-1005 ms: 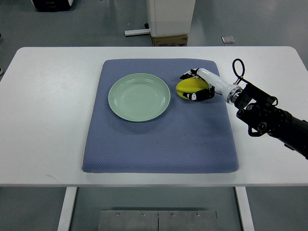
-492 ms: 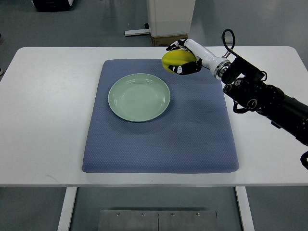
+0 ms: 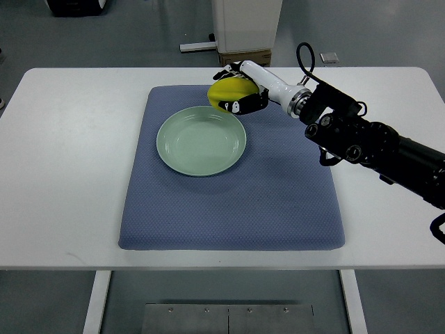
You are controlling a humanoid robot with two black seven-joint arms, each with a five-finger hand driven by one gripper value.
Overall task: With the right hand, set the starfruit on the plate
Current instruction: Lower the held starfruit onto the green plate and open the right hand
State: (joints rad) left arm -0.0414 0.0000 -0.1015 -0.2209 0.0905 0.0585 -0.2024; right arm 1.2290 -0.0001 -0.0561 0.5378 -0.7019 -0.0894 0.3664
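Right hand (image 3: 238, 89), white with black fingertips, curled around a smooth yellow starfruit (image 3: 230, 90), raised near the far-right rim of a round pale-green plate (image 3: 201, 140). Plate sits on a blue-grey textured mat (image 3: 278, 195) covering the middle of the white desk (image 3: 69, 160). Black forearm enters from right edge.

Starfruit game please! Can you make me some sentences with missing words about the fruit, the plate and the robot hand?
The starfruit is held in the robot's ____ hand.
The colour of the starfruit is ____.
The green plate has ____ on it.
The plate sits on a ____ mat.

Missing words: right; yellow; nothing; blue
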